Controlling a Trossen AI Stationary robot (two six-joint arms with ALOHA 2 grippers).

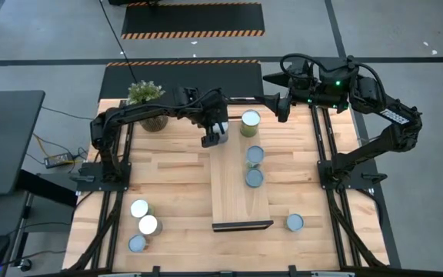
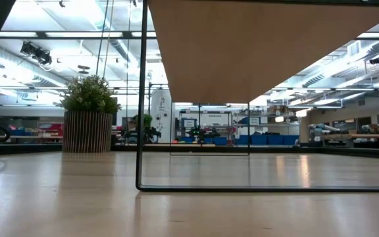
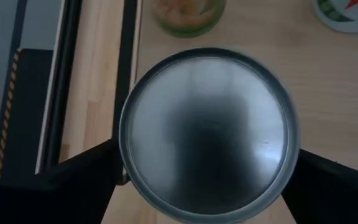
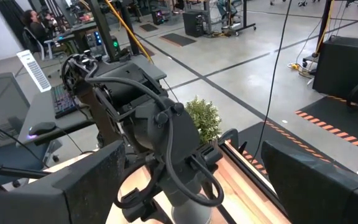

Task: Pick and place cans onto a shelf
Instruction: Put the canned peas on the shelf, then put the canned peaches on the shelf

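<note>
Left claw [image 1: 214, 141] wide around can [image 3: 209, 134]

Your left arm reaches in from the left, its wrist bent downward; the left tool [image 1: 214, 139] points down at a slant with both fingers [image 3: 86, 177] spread wide. Your right arm is folded back, its right tool [image 1: 282, 108] level and spread.

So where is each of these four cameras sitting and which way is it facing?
High: overhead, straight down on the table; both arms, the shelf and its cans.
Low: table height, looking level under the shelf towards the plant; no arm shows.
Left wrist: looks down past the left hand at a can between its fingers.
Right wrist: looks across past the right hand at the left arm.
Shared: high and left wrist both show that can.
</note>
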